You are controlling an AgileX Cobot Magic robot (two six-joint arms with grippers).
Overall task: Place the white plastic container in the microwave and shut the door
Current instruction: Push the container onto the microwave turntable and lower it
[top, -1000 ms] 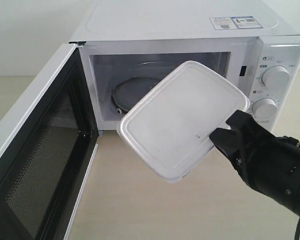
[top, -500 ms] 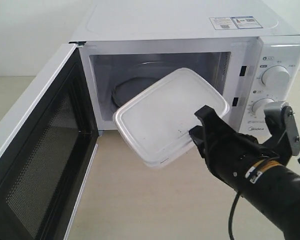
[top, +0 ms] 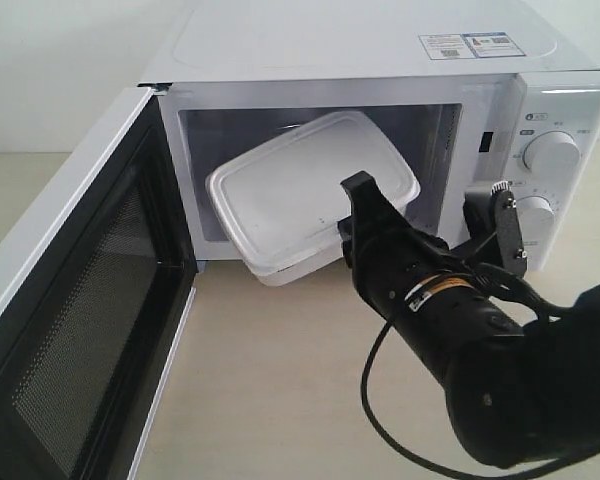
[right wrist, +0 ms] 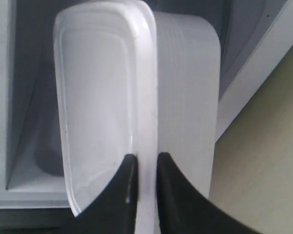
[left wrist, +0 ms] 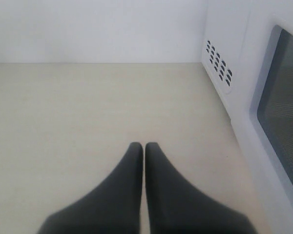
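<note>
Exterior view, and we start on the left: the door (top: 80,330) stands swung wide, mesh face showing, well clear of the opening. Over in the left wrist view, the left gripper (left wrist: 144,146) hangs above the bare table (left wrist: 78,107) beside the microwave's vented side, fingers pressed together with nothing between them.

On to the middle! The white plastic container (top: 300,190) sits tilted in the mouth of the microwave (top: 360,50), far end inside the cavity, near end hanging out over the sill and off the floor. The right gripper (top: 348,208) has it by the near rim, and the right wrist view confirms it: both fingers (right wrist: 127,185) pinch the lid's edge, the container (right wrist: 102,97) seen edge-on.

It looks light, thin-walled and a little springy, with a smooth lid. A rim pinch like this could let it swing or slide, so a firm, level hold on that stiff rimmed edge seems the safest grip.

To the right, the cavity's side frame sits close to the wrist, and the arm's camera bracket hangs just in front of the dials (top: 552,153). That's the tight spot.
</note>
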